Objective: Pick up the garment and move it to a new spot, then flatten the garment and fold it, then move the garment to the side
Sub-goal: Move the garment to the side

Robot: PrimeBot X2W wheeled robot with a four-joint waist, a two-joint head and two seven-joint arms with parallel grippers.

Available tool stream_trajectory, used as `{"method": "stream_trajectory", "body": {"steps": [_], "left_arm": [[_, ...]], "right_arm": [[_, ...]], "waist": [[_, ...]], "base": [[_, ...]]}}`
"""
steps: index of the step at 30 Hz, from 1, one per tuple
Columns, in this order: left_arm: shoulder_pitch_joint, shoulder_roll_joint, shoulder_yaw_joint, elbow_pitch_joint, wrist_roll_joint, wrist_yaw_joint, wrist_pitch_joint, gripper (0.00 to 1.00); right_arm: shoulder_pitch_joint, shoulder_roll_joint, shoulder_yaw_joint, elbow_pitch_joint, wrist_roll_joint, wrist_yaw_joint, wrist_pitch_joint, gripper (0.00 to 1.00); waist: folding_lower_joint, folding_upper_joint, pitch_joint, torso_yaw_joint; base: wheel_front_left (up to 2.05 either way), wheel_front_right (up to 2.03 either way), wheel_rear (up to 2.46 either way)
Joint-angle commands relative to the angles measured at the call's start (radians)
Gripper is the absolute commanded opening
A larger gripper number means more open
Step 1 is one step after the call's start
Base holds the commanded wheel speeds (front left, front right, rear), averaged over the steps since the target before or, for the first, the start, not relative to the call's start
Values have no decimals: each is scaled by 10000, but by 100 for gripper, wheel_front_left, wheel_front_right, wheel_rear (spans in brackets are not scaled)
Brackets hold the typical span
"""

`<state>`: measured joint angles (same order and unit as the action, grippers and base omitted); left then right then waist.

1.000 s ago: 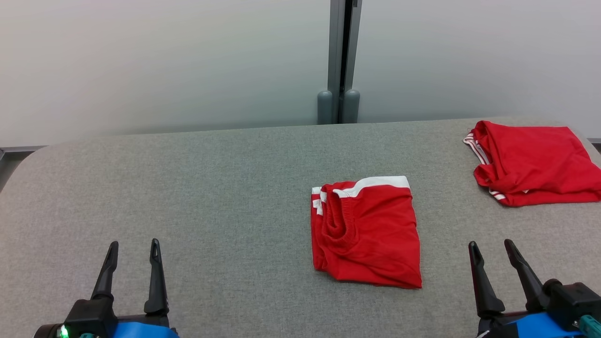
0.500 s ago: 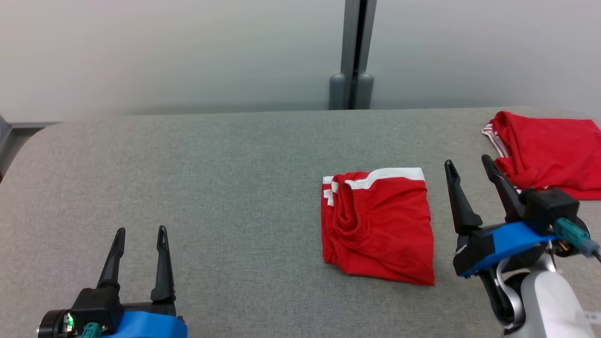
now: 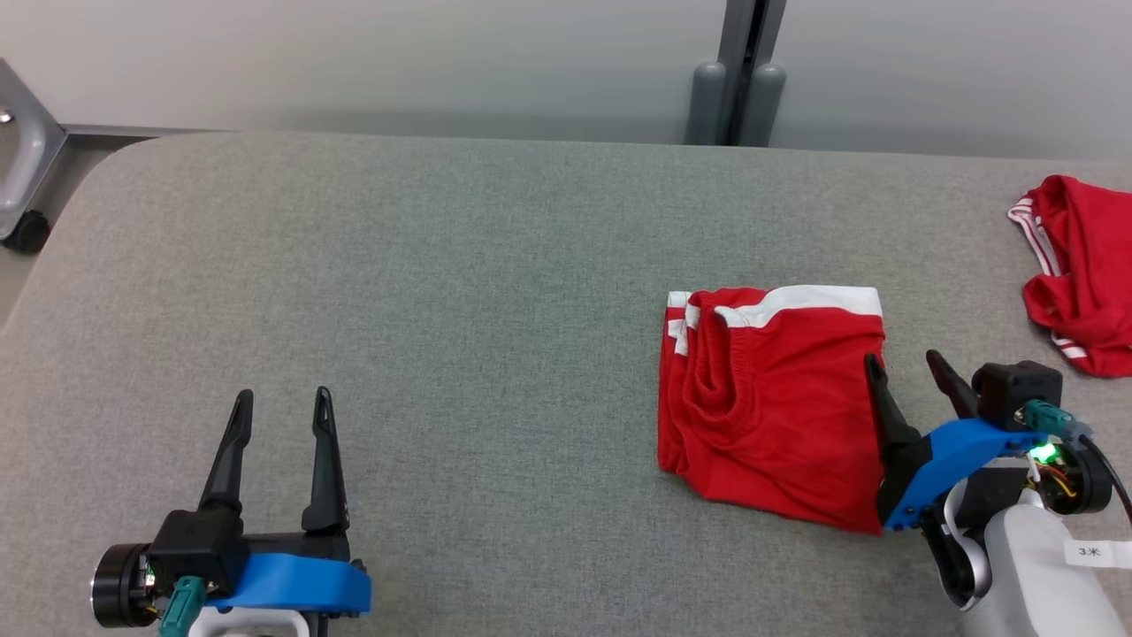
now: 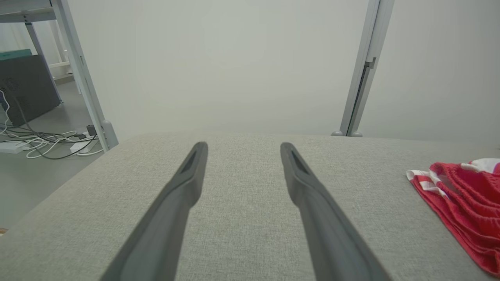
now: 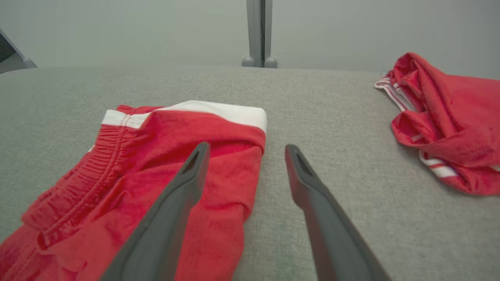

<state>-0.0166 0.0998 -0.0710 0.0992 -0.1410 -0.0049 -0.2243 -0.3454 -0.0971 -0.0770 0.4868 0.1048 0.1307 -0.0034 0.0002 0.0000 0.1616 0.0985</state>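
Right gripper (image 3: 902,358), jaws spread, straddles the right edge of the folded red garment (image 3: 769,398) at four o'clock on the table (image 3: 442,310); left gripper (image 3: 283,394) spread, empty, at seven. Danger: pinching only the top layer would spill the fold

Red garment (image 3: 769,398) w/ white trim, folded flat (waistband at left), mid-right on table (image 3: 442,265).

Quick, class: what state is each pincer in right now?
Left pincer: open, holding nothing.
Right pincer: open, holding nothing, at the right edge of the shorts.
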Motion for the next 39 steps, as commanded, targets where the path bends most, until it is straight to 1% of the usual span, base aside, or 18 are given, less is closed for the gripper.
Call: {"method": "stream_trajectory", "body": {"steps": [1,8,10,13,14,15,16,17,21,24,28,29,30,33,34,37,39], "left_arm": [[-171,6,4,54,-51,56,-88,100],[-348,-33,-124,250,-64,68,-219,100],[-409,-50,-171,343,-94,75,-257,100],[-487,-72,-198,418,-145,87,-286,100],[-508,-79,-201,438,-172,86,-299,100],[-529,-87,-206,444,-172,89,-315,100],[-545,-100,-218,445,-169,103,-332,100],[-533,-108,-221,442,-184,114,-336,100],[-429,-92,-225,441,-215,125,-346,100],[-446,-107,-252,306,-252,102,-369,100],[-641,-145,-271,73,-342,81,-384,100],[-641,-145,-271,73,-342,81,-384,100],[-788,-111,-256,-3,-322,98,-391,100],[-1007,-14,-227,-126,-271,113,-399,100],[-1007,-14,-227,-126,-271,113,-399,100],[-1245,85,-229,-214,-222,117,-399,100],[-1358,145,-194,-248,-204,147,-397,100]], "right_arm": [[-225,-23,6,377,-36,1,-157,100],[-560,86,41,1847,-101,1,-577,100],[-641,147,228,2350,-60,1,-777,100],[-706,202,406,2776,9,1,-950,100],[-718,248,464,2892,92,1,-1001,89],[-747,281,501,2970,196,1,-1090,40],[-795,299,530,3044,223,1,-1178,24],[-834,308,572,3112,223,1,-1262,0],[-1045,186,603,3205,186,0,-1790,0],[-1103,-115,796,3127,180,0,-2017,0],[-1226,-627,1047,2823,352,0,-2165,0],[-1226,-627,1047,2823,352,0,-2165,0],[-1205,-940,1073,2639,440,0,-2199,0],[-1108,-1397,1089,2310,583,0,-2242,0],[-1108,-1397,1089,2310,583,0,-2242,0],[-963,-1860,1121,1987,748,0,-2276,0],[-884,-2056,1131,1717,832,0,-2283,0]], "waist": [[-2,0,165,141],[-2,0,343,251],[-2,0,388,285],[-2,0,408,287],[-2,0,415,279],[-2,0,426,266],[-2,0,435,250],[-2,0,441,220],[-2,0,449,-14],[-2,0,570,-330],[-2,0,950,-957],[-2,0,950,-957],[-2,0,1160,-1284],[-2,0,1473,-1716],[-2,0,1473,-1716],[-2,0,1762,-2048],[-2,0,1919,-2217]], "base": [[0,0,0],[0,0,0],[0,0,0],[0,0,0],[0,0,0],[0,0,0],[0,0,0],[0,0,0],[0,0,0],[0,0,0],[0,0,0],[0,0,0],[0,0,0],[0,0,0],[0,0,0],[0,0,0],[0,0,0]]}}
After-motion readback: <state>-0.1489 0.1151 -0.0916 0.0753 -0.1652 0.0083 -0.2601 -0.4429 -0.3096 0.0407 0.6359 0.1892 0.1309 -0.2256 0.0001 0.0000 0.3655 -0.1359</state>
